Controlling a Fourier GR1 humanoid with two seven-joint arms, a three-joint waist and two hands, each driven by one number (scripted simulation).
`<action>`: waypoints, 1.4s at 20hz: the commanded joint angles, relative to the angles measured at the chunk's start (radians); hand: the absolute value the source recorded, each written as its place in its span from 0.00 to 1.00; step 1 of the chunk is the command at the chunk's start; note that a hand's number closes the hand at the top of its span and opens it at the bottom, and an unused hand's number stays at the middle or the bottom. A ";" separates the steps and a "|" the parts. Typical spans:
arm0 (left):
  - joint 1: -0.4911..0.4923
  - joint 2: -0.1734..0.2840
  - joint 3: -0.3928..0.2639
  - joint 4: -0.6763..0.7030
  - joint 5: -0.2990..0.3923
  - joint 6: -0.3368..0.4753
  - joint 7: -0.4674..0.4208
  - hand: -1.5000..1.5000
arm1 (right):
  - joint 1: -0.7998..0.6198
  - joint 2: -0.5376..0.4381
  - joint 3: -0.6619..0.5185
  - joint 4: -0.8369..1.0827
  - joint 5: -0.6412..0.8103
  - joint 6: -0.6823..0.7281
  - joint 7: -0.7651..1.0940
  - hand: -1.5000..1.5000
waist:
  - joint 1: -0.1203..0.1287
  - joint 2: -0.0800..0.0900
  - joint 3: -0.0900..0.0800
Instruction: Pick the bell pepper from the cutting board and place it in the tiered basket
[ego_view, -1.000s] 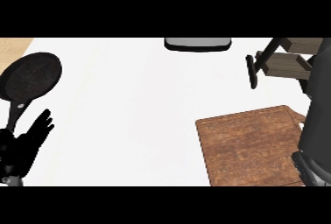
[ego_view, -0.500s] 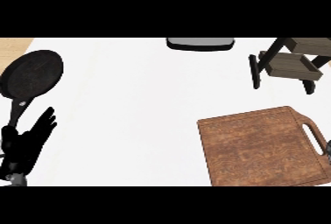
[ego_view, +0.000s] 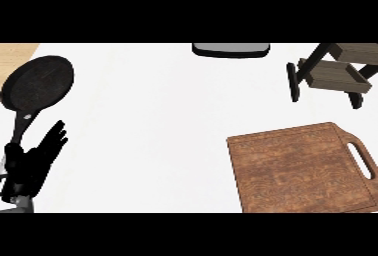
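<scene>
Feed bright and even on my end, light flat, no clear source direction. White counter (ego_view: 170, 125) nearly washed out, no texture visible. No cast shadows I can spot under cutting board (ego_view: 299, 170), frying pan (ego_view: 38, 82) or tiered basket (ego_view: 336, 75). No glare spots. Wood grain reads clearly. Left hand (ego_view: 33, 160) dark, detail lost in black.
</scene>
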 joint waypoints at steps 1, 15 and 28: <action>0.010 -0.016 0.004 0.048 -0.014 0.012 -0.027 0.50 | -0.044 -0.044 -0.022 0.156 0.000 -0.069 -0.098 1.00 | 0.000 0.001 -0.003; -0.018 -0.001 -0.006 0.010 -0.007 -0.013 0.018 0.50 | -0.118 -0.329 0.312 0.386 0.347 0.076 -0.523 1.00 | 0.016 0.009 -0.002; -0.057 -0.022 -0.017 -0.004 -0.018 0.012 0.061 0.50 | -0.206 -0.351 0.346 0.650 0.435 0.247 -0.500 1.00 | 0.023 0.013 -0.003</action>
